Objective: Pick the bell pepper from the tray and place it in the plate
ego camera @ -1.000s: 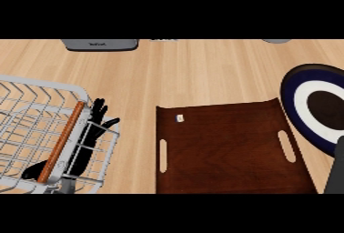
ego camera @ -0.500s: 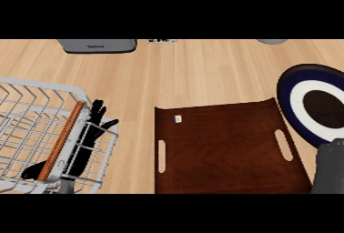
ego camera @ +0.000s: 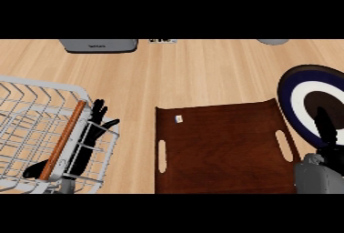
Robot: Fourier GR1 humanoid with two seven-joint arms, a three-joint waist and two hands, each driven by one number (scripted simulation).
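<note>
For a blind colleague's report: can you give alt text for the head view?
A brown tray lies on a wooden counter with no bell pepper visible; the right hand reaches over a dark-rimmed plate, the left hand sits behind a wire basket.

We see a white wire rack at the left on the wooden surface, an orange rod along its rim. Up top, a grey box and a grey round object at the edge.
</note>
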